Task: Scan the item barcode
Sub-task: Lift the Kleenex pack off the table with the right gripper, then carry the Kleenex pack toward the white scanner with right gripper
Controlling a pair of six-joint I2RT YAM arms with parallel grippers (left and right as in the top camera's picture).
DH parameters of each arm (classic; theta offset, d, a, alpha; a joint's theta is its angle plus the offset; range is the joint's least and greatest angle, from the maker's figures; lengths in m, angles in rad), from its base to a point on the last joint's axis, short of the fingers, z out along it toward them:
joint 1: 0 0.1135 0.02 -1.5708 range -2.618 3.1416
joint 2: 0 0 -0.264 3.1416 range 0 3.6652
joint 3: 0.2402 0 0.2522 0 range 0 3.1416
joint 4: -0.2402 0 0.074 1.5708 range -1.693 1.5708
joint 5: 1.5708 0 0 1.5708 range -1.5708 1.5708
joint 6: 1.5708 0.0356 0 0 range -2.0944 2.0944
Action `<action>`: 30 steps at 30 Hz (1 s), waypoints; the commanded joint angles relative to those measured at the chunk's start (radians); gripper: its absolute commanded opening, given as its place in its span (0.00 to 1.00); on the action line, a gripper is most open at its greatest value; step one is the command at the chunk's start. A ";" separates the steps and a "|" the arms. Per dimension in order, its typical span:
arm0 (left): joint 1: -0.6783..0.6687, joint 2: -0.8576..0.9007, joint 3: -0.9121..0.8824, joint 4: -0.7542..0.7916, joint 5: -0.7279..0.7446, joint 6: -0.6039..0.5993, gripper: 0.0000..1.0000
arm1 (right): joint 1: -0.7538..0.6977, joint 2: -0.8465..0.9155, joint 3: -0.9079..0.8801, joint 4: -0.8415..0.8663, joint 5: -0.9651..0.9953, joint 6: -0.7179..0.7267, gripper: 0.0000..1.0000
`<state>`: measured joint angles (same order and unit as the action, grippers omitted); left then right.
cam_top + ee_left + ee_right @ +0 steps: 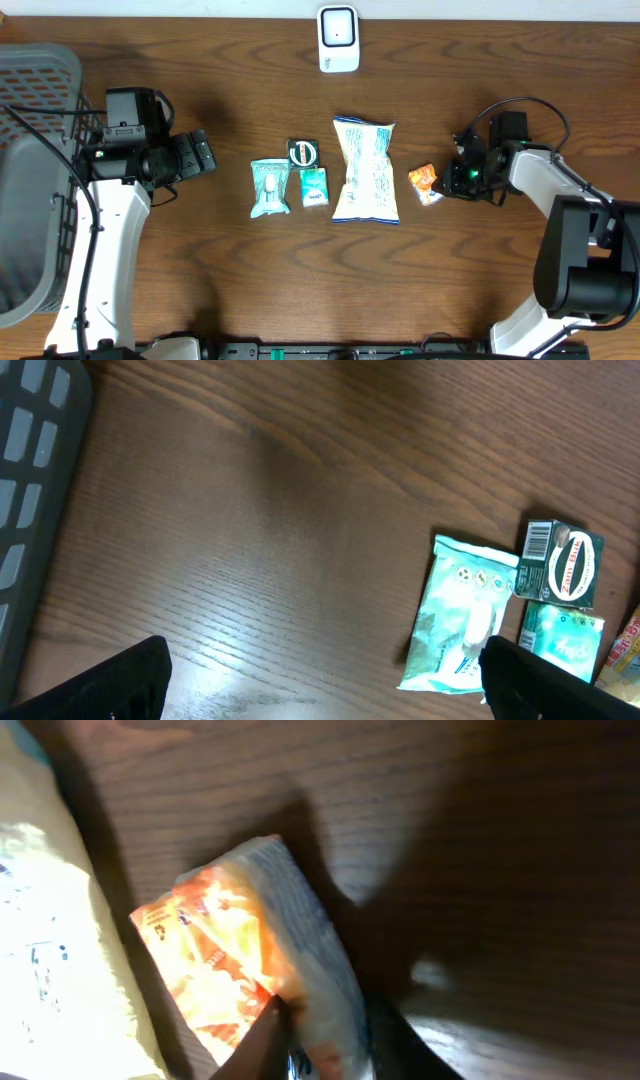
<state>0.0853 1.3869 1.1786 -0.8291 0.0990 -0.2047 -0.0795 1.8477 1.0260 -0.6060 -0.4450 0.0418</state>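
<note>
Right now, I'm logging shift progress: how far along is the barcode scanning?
Done: nothing scanned yet; no item sits at the white scanner. In hand: the right gripper straddles the orange packet at its edge, the packet lying on the table. Left: lift it and show its barcode to the scanner. The left gripper hangs open, empty.

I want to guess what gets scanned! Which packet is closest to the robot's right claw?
The small orange packet at the row's right end. It is the only orange one, and the right gripper pinches its edge.
</note>
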 commanded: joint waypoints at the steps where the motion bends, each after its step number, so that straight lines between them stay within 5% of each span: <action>1: 0.003 0.006 0.009 0.000 -0.002 0.013 0.98 | 0.002 0.061 -0.011 0.009 0.021 0.033 0.08; 8: 0.003 0.006 0.009 0.000 -0.002 0.013 0.98 | -0.021 0.020 0.015 -0.045 -0.072 0.058 0.01; 13: 0.003 0.006 0.009 0.000 -0.002 0.013 0.98 | -0.059 -0.128 0.043 -0.073 -0.462 0.037 0.01; 21: 0.003 0.006 0.009 0.000 -0.002 0.013 0.98 | -0.148 -0.218 0.043 0.087 -0.927 0.301 0.01; 30: 0.003 0.006 0.009 0.000 -0.002 0.013 0.98 | -0.164 -0.218 0.043 0.206 -1.116 0.647 0.01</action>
<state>0.0853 1.3869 1.1786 -0.8291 0.0994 -0.2047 -0.2356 1.6291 1.0622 -0.4034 -1.4445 0.5133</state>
